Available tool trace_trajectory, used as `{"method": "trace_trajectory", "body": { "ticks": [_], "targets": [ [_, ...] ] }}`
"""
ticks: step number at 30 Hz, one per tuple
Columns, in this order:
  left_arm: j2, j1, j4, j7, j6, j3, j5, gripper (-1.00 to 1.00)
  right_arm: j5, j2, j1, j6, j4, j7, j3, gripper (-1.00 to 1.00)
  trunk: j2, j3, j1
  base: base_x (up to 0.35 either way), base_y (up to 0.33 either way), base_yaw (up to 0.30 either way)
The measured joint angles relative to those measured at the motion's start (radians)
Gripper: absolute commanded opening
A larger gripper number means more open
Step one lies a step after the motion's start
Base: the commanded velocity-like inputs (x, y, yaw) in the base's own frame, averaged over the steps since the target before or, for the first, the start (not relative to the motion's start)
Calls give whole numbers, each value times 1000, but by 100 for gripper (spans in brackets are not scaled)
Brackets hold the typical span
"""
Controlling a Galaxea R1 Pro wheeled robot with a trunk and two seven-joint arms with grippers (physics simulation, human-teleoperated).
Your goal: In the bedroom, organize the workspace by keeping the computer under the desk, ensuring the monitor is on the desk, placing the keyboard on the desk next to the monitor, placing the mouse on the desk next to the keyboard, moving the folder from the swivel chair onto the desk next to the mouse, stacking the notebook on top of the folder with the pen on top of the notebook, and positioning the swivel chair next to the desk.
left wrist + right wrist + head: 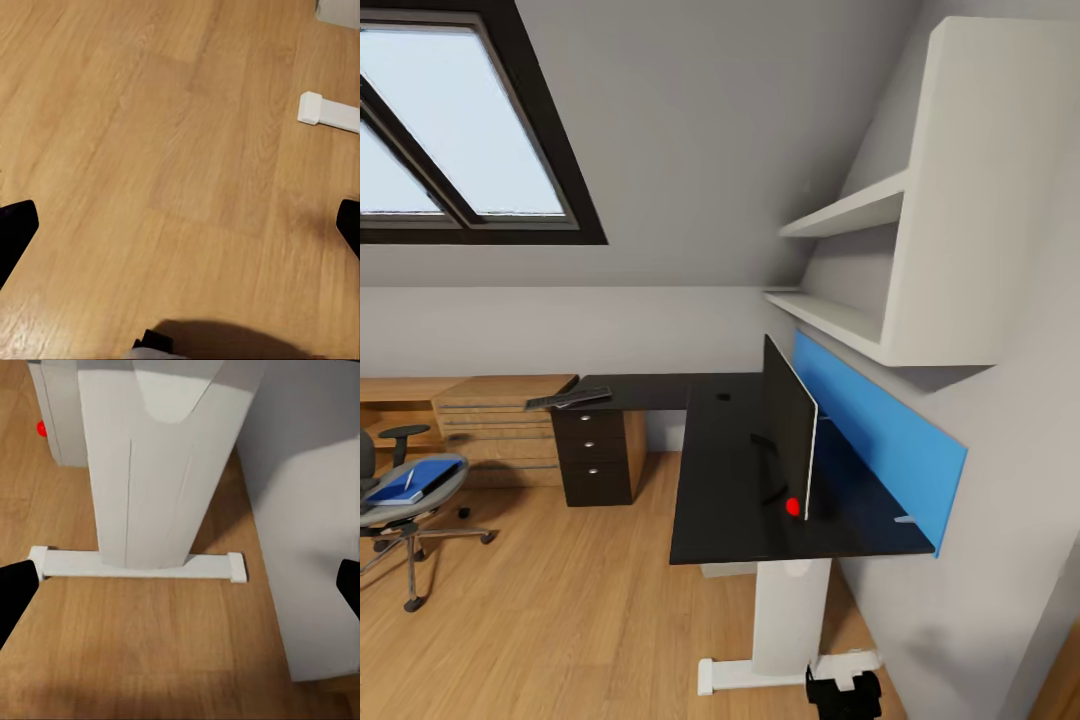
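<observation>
- The left gripper [180,225] is seen spread wide over the bare wooden floor [150,135], with nothing between the fingers; the right gripper [180,585] is spread wide in the same way, empty, and is pointed at the white leg [150,472] of the counter [730,470].
- The monitor [788,425] is already found on the counter, upright and close to the blue back panel [880,430], so this step is judged done.
- The keyboard [568,398] is seen at the far end of the counter, above the black drawer pedestal [595,455], well apart from the monitor; it is judged that it is not yet placed beside the monitor.
- The folder [410,482] is found on the seat of the swivel chair [405,500], with a thin pale stick on it, probably the pen; the notebook cannot be told apart clearly.
- The chair stands well apart from the counter, so moving the folder, the stacking and the chair step are judged to be left.
- The mouse and the computer cannot be identified with certainty.
</observation>
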Motion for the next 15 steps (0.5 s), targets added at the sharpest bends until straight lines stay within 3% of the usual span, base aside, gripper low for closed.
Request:
{"method": "trace_trajectory", "body": {
  "ticks": [2, 3, 7, 15],
  "targets": [
    [2, 0, 1, 0, 22, -5, -2, 100, 0, -2, 5, -27, 7, 10, -1, 100, 0, 0, 0, 10, 266, 0],
    [4, 0, 1, 0, 86, -7, -5, 100, 1, -4, 9, -44, 12, 18, 0, 100, 0, 0, 0, 37, 289, 0],
    [10, 0, -30, 0, 228, -7, -5, 100, 2, -5, 13, -57, 14, 25, 0, 100, 0, 0, 0, 117, 303, 0],
    [9, 0, -38, 0, 239, -5, -2, 100, 4, -6, 17, -60, 14, 30, 0, 100, 0, 0, 0, 120, 317, 0]
  ]
}}
